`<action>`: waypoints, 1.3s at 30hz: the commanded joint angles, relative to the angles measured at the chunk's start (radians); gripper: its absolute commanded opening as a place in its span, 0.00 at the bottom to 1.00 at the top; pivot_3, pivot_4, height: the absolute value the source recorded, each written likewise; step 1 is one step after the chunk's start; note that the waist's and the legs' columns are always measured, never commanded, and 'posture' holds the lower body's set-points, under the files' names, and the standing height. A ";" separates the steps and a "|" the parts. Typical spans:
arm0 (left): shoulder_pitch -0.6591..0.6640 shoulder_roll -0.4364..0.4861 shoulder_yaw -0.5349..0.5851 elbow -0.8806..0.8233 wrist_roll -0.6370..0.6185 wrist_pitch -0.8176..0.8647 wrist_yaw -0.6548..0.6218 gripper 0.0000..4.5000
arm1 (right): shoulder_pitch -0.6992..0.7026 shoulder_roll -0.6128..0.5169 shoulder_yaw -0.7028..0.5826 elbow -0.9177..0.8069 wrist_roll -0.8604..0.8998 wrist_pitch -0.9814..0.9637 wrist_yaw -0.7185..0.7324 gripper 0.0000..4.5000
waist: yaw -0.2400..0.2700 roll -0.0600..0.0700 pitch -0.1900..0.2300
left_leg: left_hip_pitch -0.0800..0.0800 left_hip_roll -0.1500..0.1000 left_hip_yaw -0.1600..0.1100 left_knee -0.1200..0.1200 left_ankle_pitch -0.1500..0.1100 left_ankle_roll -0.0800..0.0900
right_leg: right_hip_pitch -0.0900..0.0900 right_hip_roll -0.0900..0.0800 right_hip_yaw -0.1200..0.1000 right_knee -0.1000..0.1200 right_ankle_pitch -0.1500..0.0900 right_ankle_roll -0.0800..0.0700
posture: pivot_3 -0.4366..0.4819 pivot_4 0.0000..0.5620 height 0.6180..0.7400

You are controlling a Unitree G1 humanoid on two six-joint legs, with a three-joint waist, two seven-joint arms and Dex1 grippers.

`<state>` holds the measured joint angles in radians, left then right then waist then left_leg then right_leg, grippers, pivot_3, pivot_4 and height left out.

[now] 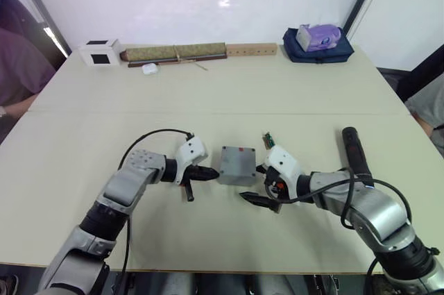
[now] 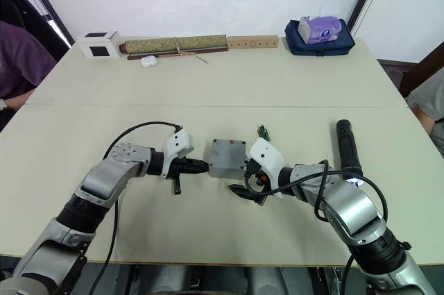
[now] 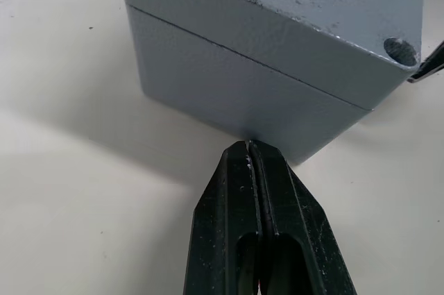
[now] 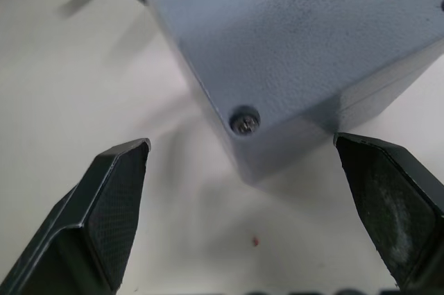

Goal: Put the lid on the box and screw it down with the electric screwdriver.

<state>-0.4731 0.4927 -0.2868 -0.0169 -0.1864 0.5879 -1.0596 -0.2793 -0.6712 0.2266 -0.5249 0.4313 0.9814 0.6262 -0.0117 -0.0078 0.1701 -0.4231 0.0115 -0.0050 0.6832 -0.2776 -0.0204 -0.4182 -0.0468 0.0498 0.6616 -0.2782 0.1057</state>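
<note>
- Pressing its closed tips against the side of the box (image 1: 236, 170), the left tool (image 1: 210, 173) has both fingers shut together on nothing, as the left wrist view shows.
- The right tool (image 1: 258, 187) stands open, fingers spread wide at the near right corner of the box and touching nothing.
- The lid (image 3: 305, 10) already sits on the box, its seam showing all along the side; the pair rests at mid-desk between the two tools.
- One screw (image 4: 245, 121) shows in the corner by the right tool; the corner hole (image 3: 401, 51) seen from the left wrist looks empty, as far as I can tell.
- The electric screwdriver (image 1: 354, 150) lies on the desk (image 1: 222, 94) well to the right of the box, its long axis running away from the robot, the bit end hidden behind the right arm. The right arm is clearly nearer, so picking it up likely falls to that arm.
- Count: one box, one lid, one screwdriver, and one small green circuit board (image 1: 268, 140) just behind the right tool.
</note>
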 commanded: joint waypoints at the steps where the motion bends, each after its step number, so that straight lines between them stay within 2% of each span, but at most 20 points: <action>1: -0.004 -0.010 -0.001 -0.036 -0.022 0.001 0.003 0.00 | -0.011 0.009 -0.015 -0.018 0.002 -0.024 0.006 0.98 | 0.000 0.000 0.000 | 0.000 0.000 0.000 0.000 0.000 0.000 | 0.000 0.000 0.000 0.000 0.000 0.000 | 0.48 0.27 1.00; 7: -0.024 -0.001 0.026 0.002 -0.020 -0.013 0.007 0.00 | -0.004 -0.009 -0.032 -0.042 0.009 -0.014 0.013 0.98 | -0.001 0.000 0.000 | 0.000 0.000 0.000 0.000 0.000 0.000 | 0.000 0.000 0.000 0.000 0.000 0.000 | 0.48 0.27 1.00; 11: -0.051 0.002 0.079 0.032 -0.044 -0.016 0.019 0.00 | -0.006 -0.047 -0.093 -0.072 0.038 -0.003 0.034 0.98 | -0.001 0.000 0.000 | 0.000 0.000 0.000 0.000 0.000 0.000 | 0.000 0.000 0.000 0.000 0.000 0.000 | 0.48 0.27 1.00; 15: -0.083 -0.004 0.171 0.025 -0.121 0.010 0.032 0.00 | -0.024 -0.078 -0.280 -0.084 0.148 0.003 0.084 0.98 | 0.000 0.000 0.000 | 0.000 0.000 0.000 0.000 0.000 0.000 | 0.000 0.000 0.000 0.000 0.000 0.000 | 0.48 0.27 1.00; 18: -0.141 -0.015 0.235 0.037 -0.204 0.087 0.030 0.00 | -0.079 -0.057 -0.414 0.012 0.215 0.007 0.073 0.98 | 0.000 0.000 0.000 | 0.000 0.000 0.000 0.000 0.000 0.000 | 0.000 0.000 0.000 0.000 0.000 0.000 | 0.48 0.27 1.00; 20: -0.182 -0.027 0.261 0.029 -0.252 0.133 0.035 0.00 | -0.109 -0.045 -0.395 0.132 0.140 -0.061 0.039 0.98 | -0.001 0.000 0.000 | 0.000 0.000 0.000 0.000 0.000 0.000 | 0.000 0.000 0.000 0.000 0.000 0.000 | 0.48 0.27 1.00; 24: -0.202 -0.022 0.224 -0.009 -0.252 0.139 0.036 0.00 | -0.156 0.007 -0.302 0.321 0.020 -0.204 0.013 0.98 | -0.003 0.000 0.000 | 0.002 0.000 0.001 0.000 0.000 0.000 | 0.002 0.000 0.000 0.000 0.000 0.000 | 0.48 0.27 1.00; 32: -0.173 -0.001 0.196 -0.095 -0.257 0.158 0.061 0.00 | -0.173 0.082 -0.196 0.501 -0.121 -0.382 0.007 0.98 | -0.005 0.000 0.000 | 0.002 0.000 0.002 -0.001 0.000 -0.001 | -0.001 0.001 0.002 0.002 0.000 0.000 | 0.48 0.27 1.00; 33: -0.168 0.002 0.197 -0.102 -0.260 0.162 0.064 0.00 | -0.171 0.085 -0.194 0.507 -0.126 -0.392 0.010 0.87 | -0.004 0.000 0.000 | 0.002 0.000 0.002 -0.001 0.000 -0.001 | -0.001 0.001 0.002 0.002 0.000 0.000 | 0.48 0.27 1.00; 34: -0.165 0.004 0.197 -0.107 -0.262 0.164 0.067 0.00 | -0.170 0.088 -0.194 0.512 -0.131 -0.400 0.013 0.83 | -0.002 0.000 0.000 | 0.002 0.000 0.002 -0.001 0.000 -0.001 | -0.001 0.000 0.002 0.002 0.000 0.000 | 0.48 0.27 1.00; 36: -0.152 0.010 0.198 -0.122 -0.268 0.174 0.071 0.00 | -0.163 0.100 -0.191 0.521 -0.136 -0.409 0.011 0.67 | -0.003 0.000 0.000 | 0.002 0.000 0.002 -0.001 0.000 -0.001 | -0.001 0.000 0.002 0.002 0.000 0.000 | 0.48 0.27 1.00; 39: -0.139 0.015 0.196 -0.129 -0.272 0.179 0.076 0.00 | -0.153 0.115 -0.184 0.527 -0.148 -0.422 0.010 0.39 | -0.003 0.000 0.000 | 0.002 0.000 0.002 -0.001 0.000 -0.001 | -0.001 0.000 0.002 0.002 0.000 0.000 | 0.48 0.27 1.00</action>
<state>-0.6107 0.5003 -0.1027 -0.1095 -0.4409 0.7628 -0.9888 -0.4334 -0.5631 0.0516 0.0125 0.2938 0.5815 0.6351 -0.0147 -0.0080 0.1703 -0.4213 0.0119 -0.0030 0.6823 -0.2772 -0.0210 -0.4188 -0.0463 0.0519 0.6632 -0.2783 0.1056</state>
